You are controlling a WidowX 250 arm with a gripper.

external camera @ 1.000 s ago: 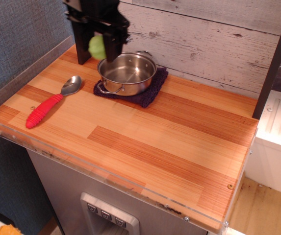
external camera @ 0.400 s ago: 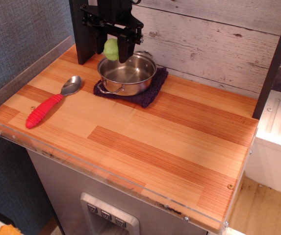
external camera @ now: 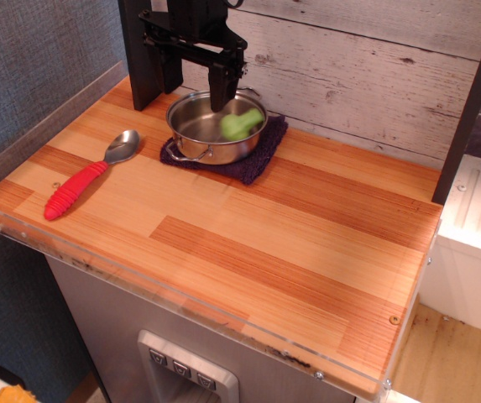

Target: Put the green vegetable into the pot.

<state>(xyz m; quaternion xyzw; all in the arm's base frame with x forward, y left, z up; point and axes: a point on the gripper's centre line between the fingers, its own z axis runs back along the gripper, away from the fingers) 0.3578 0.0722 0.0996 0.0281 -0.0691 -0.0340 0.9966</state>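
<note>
The green vegetable lies inside the pot, toward its right side. The pot is a shiny steel one standing on a dark purple cloth at the back of the wooden counter. My gripper is black and hangs just above the pot's back rim. Its fingers are spread apart and nothing is between them.
A spoon with a red handle lies on the counter left of the pot. A dark post stands behind the gripper at the back left. A grey plank wall runs along the back. The counter's front edge has a clear strip.
The gripper carried the green vegetable to the right over the pot, then opened. The vegetable has dropped from the fingers into the pot.
</note>
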